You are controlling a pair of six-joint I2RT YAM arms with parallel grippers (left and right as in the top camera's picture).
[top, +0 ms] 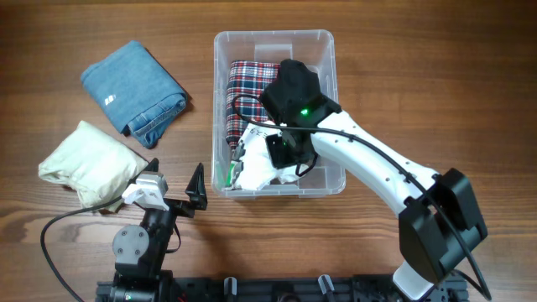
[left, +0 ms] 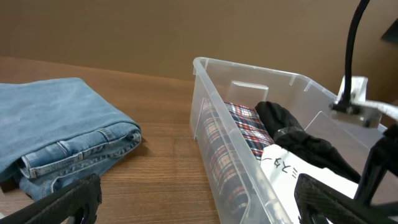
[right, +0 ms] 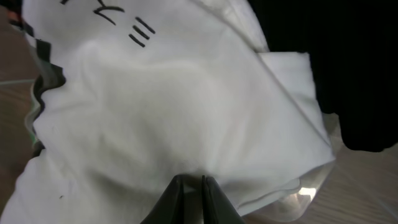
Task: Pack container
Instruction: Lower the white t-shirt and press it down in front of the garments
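Note:
The clear container (top: 273, 35) stands mid-table and holds a folded plaid cloth (top: 250, 80), a black garment (top: 294, 74) and a white printed garment (top: 256, 168). My right gripper (top: 284, 168) reaches down into its near end. In the right wrist view the right gripper (right: 191, 179) is shut, its tips pinching a fold of the white garment (right: 174, 93), with the black garment (right: 348, 62) to the upper right. My left gripper (top: 174, 186) rests open near the front edge, left of the container. Between its fingers (left: 199, 208) there is only bare wood and the container wall (left: 249, 67).
Folded blue jeans (top: 134, 91) lie left of the container, seen close in the left wrist view (left: 56, 124). A cream folded cloth (top: 88, 164) sits beside the left arm. The right arm's white links cross the container's near right corner.

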